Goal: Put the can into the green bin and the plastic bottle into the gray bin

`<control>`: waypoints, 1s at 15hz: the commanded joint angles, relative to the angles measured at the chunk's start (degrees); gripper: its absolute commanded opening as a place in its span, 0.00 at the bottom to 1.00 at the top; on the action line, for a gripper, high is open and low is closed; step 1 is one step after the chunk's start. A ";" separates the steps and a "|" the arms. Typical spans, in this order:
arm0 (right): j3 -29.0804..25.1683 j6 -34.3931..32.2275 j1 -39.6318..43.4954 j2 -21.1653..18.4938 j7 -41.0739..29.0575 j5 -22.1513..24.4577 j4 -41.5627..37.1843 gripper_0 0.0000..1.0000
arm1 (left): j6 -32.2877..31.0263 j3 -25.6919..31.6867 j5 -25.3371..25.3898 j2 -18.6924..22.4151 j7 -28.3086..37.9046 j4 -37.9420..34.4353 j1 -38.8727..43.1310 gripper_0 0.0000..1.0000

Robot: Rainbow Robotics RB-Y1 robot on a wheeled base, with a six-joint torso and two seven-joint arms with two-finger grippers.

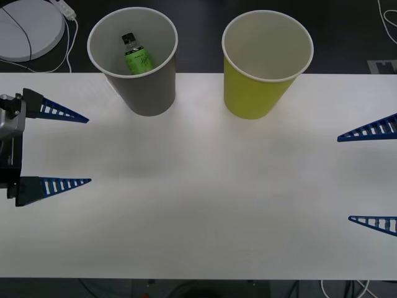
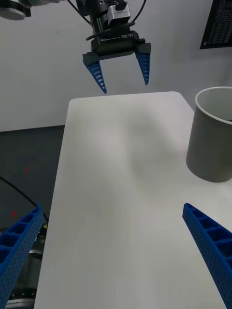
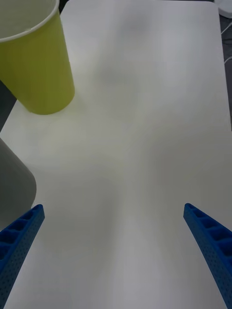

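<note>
The gray bin (image 1: 138,59) stands at the back of the table, left of centre. Inside it the plastic bottle (image 1: 136,57) leans against the wall, bright green with a dark cap. The green bin (image 1: 263,65) stands upright to its right, showing a white inside. The can is out of view. My left gripper (image 1: 88,150) hovers open at the table's left edge with nothing between its fingers. My right gripper (image 1: 344,179) is open at the right edge, likewise holding nothing. The right wrist view shows the gray bin (image 2: 210,140) and the left gripper (image 2: 125,87) across the table. The left wrist view shows both the green bin (image 3: 36,63) and the gray bin (image 3: 14,188).
The white table (image 1: 198,205) lies bare between the two grippers and in front of the bins. A round white object (image 1: 28,28) with a cable lies on the dark floor beyond the table's back left corner.
</note>
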 commanded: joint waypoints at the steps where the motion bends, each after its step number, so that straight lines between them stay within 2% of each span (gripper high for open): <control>1: 0.00 0.00 0.00 0.00 0.00 0.00 0.00 1.00 | -1.86 0.05 1.04 0.28 -0.89 0.44 0.10 1.00; 5: 0.00 0.00 0.00 0.00 0.00 0.00 0.00 1.00 | -3.44 0.05 2.97 0.28 -3.00 1.94 0.19 1.00; 15: 0.00 0.00 0.00 0.00 0.00 0.00 0.00 1.00 | -3.53 0.05 3.41 0.28 -3.88 2.47 0.37 1.00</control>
